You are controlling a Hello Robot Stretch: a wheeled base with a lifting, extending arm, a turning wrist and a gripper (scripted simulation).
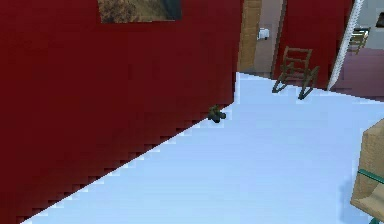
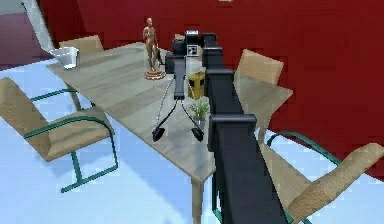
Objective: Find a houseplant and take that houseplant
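The houseplant [image 2: 201, 107] stood on the worktop [image 2: 120, 75] near the pincer [image 2: 177, 132] — its spread and any hold could not be told — so finding appeared done, taking outstanding.

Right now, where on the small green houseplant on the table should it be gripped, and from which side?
I would grip the houseplant low, at its base under the leaves: the foliage fans out and looks too soft to hold. Come from the arm side view's left, over bare table, since the dark arm stands close on its right. The gripper hangs on that left side.
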